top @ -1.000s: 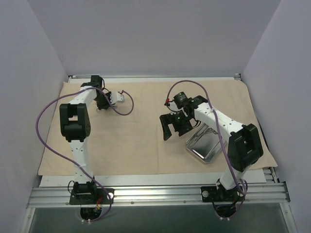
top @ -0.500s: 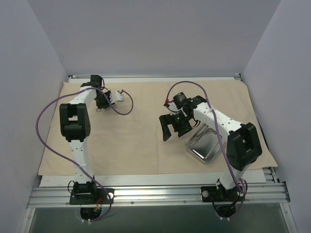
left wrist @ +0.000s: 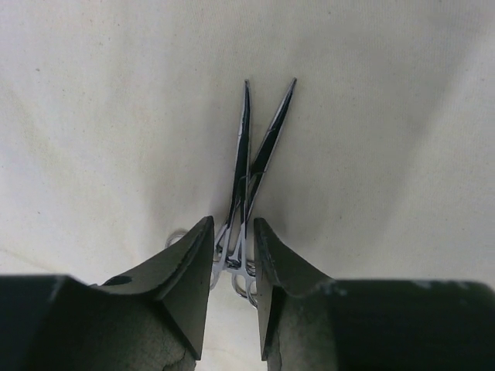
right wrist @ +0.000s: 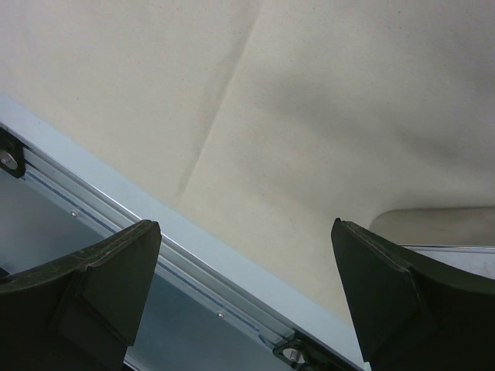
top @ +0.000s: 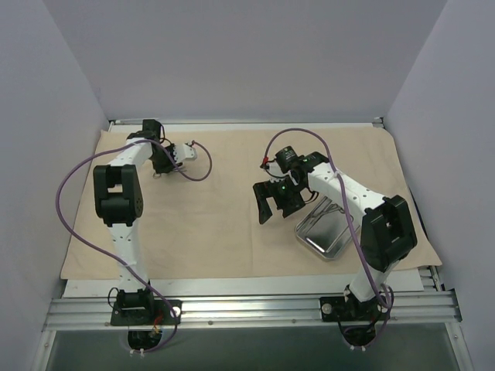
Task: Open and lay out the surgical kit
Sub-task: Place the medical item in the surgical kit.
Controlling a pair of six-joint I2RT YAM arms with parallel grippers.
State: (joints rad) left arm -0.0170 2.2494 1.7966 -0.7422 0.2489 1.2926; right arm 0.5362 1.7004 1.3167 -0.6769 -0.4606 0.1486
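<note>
The surgical kit's tan cloth wrap [top: 216,216] lies spread flat over the table. Its shiny steel tray [top: 325,236] sits at the right, with thin instruments [top: 315,214] in it. My left gripper [top: 162,164] is at the far left of the cloth, pointing down. In the left wrist view its fingers [left wrist: 193,263] stand a little apart, open, over two scissor-like instruments [left wrist: 249,166] that lie crossed on the cloth [left wrist: 371,116]. My right gripper [top: 271,207] hangs wide open just left of the tray, with nothing between its fingers [right wrist: 116,263].
The metal rail [top: 247,309] with both arm bases runs along the near edge, seen under the right gripper as the rail [right wrist: 170,255]. Grey walls close the left, back and right sides. Purple cables [top: 69,209] loop off both arms.
The left gripper's jaws have parted from nearly shut, leaving the instruments lying on the cloth. The right arm has barely moved.
</note>
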